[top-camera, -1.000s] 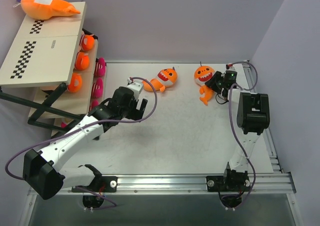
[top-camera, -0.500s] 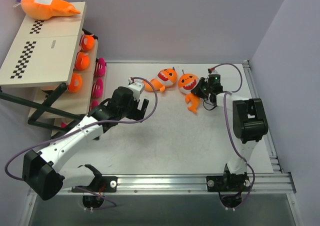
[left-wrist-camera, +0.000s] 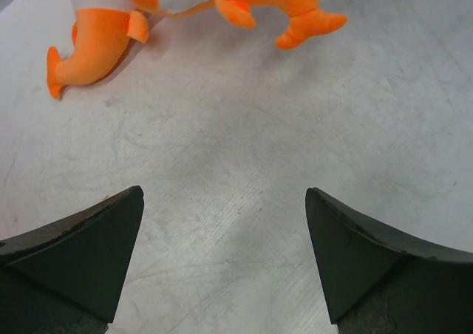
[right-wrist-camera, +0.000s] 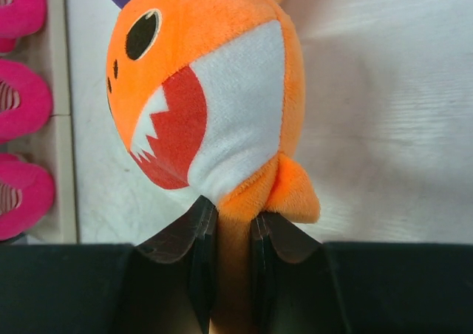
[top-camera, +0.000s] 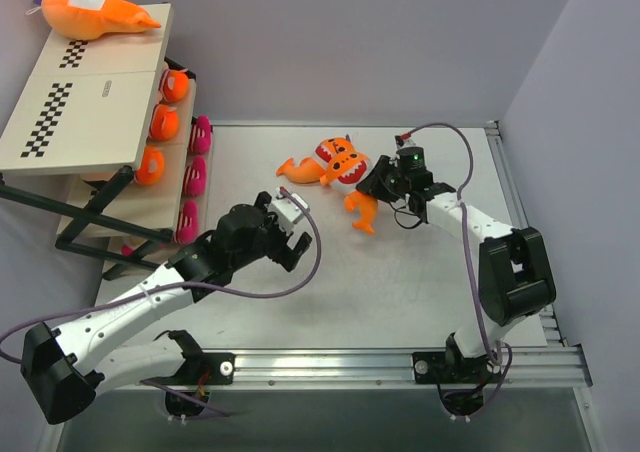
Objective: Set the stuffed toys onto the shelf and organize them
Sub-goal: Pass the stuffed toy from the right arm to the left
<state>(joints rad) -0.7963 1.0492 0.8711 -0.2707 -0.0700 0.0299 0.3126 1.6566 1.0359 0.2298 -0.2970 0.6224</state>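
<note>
1. Far left on the surface point(top-camera: 400, 272) stands the shelf point(top-camera: 100, 102), 1 of it and the biggest item. Its tiers step down toward mid-surface. It lies left of both sharks, w/ bare surface between.
2. Arms: 2.
   - The left end effector point(top-camera: 290, 227) has its fingers wide apart w/ nothing btwn them. It hovers mid-surface and is the nearer one to the shelf.
   - The right end effector point(top-camera: 376, 179) is clamped on the held shark point(top-camera: 352, 170), reaching in from the right.
3. Big orange plush point(top-camera: 90, 12): 1, lying crosswise on the shelf's top board at the far end.
4. Sharks off the shelf: 2.
   - The held shark is pinched at the narrow body just under the head. The head sticks out ahead of the fingers and faces the shelf side; the tail trails toward the near edge. Can't tell if it's lifted or dragging.
   - The loose shark point(top-camera: 305, 167) has its long axis approx. left-right, tail toward the shelf. It sits beyond the left end effector and a bit right of it.
   - In the top view the two heads touch or overlap; can't tell which.
   - Likely next move: bring the left end effector in to the sharks. The left arm is free and better placed for the loose one.
5. Small toys on the shelf:
   - orange toys point(top-camera: 163, 122): 3 in a row on one tier
   - pink toys point(top-camera: 196, 175): 3 in a row on the tier below
   - Maybe more low down, too hidden to count.
</note>
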